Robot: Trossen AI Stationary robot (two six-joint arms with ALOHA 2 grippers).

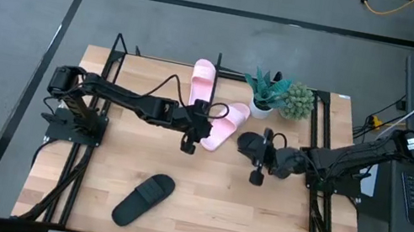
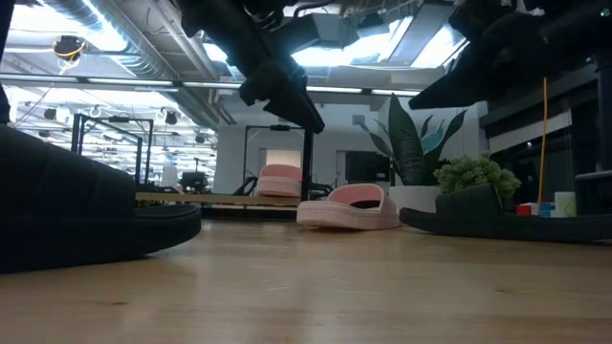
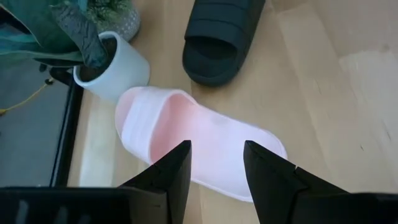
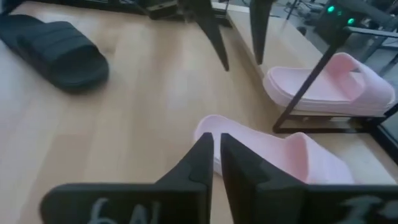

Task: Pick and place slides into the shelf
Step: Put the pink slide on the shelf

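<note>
One pink slide [image 1: 202, 81] lies in the black rod shelf [image 1: 121, 48] at the table's far edge. The second pink slide [image 1: 226, 126] lies sole down on the table just in front of it. My left gripper [image 3: 216, 165] is open and hovers above this slide's heel half [image 3: 205, 140], touching nothing. One black slide [image 1: 251, 144] lies by the plants, under my right gripper [image 4: 216, 163]. That gripper is shut and held above the table. The other black slide [image 1: 145, 199] lies near the front edge.
A spiky plant in a white pot [image 1: 262, 93] and a round green plant [image 1: 298, 100] stand at the far right, close to the pink slide on the table. Black rails [image 1: 323, 145] run along both table sides. Bare wood [image 1: 203, 184] lies mid-table.
</note>
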